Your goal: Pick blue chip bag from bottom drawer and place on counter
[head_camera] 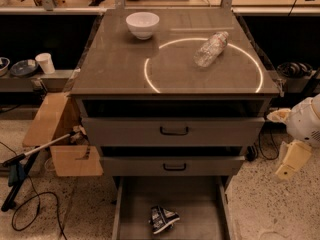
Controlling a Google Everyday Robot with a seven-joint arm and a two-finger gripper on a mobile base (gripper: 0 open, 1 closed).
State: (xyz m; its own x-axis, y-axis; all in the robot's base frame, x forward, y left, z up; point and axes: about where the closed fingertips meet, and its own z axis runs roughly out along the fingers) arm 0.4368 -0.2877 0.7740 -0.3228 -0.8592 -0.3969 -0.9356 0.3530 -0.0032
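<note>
I am seeing the end effector (291, 160) hanging low at the right of the bench (115, 69), and it is fully open. The blue chip bag (163, 219) is lying on the floor of the open bottom drawer (200, 209), well apart from it

Blue chip bag (163, 219), seemingly crumpled, in bottom drawer (200, 204); gripper (291, 161) right.
</note>
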